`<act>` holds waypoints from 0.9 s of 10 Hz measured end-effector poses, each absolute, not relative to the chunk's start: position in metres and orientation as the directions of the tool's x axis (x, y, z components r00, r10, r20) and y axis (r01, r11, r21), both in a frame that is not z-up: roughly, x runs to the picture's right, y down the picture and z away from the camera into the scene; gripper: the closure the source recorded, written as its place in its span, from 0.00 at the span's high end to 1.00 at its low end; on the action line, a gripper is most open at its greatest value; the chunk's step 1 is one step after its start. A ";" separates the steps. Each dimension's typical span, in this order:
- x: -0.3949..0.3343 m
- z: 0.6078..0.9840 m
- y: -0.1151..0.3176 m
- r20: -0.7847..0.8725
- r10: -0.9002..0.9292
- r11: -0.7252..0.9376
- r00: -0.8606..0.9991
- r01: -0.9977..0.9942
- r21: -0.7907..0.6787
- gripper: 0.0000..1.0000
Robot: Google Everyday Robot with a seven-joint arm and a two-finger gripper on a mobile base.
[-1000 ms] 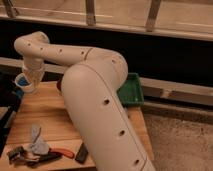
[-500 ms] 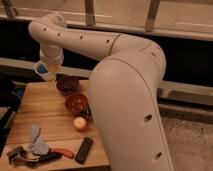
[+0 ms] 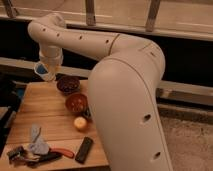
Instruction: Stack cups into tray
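Observation:
My gripper (image 3: 48, 66) hangs over the back left edge of the wooden table (image 3: 45, 107), shut on a small light-blue cup (image 3: 42, 71) that it holds well above the tabletop. The cup sits to the left of a dark brown bowl (image 3: 68, 85). My large white arm (image 3: 125, 100) fills the right half of the view. The tray does not show; the arm blocks that side. I see no white cup.
An orange bowl (image 3: 76, 103) stands in front of the dark bowl, with a small yellow ball (image 3: 80, 123) beside it. Near the front edge lie a black remote (image 3: 84, 149), a grey cloth (image 3: 37, 145) and a red-handled tool (image 3: 62, 152). Dark objects stand left of the table.
The arm has swung, so its bulk now covers the right of the table. The gripper has carried the blue cup slightly right, close to the dark bowl.

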State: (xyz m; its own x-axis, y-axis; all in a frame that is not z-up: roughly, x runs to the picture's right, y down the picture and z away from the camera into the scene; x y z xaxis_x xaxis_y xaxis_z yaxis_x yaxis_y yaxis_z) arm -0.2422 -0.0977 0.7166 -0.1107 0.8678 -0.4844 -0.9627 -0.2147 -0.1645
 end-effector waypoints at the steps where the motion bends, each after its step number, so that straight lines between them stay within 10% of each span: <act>1: -0.227 0.723 -0.100 -0.482 0.861 -0.247 -0.161 -0.961 -0.122 0.00; 9: -0.069 0.740 -0.092 -0.437 0.776 -0.446 -0.454 -0.886 0.128 0.00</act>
State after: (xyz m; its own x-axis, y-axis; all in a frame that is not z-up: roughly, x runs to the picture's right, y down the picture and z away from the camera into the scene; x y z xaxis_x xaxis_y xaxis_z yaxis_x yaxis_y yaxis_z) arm -0.0695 -0.0917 0.7403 -0.4541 0.7761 -0.4375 -0.8857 -0.4462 0.1278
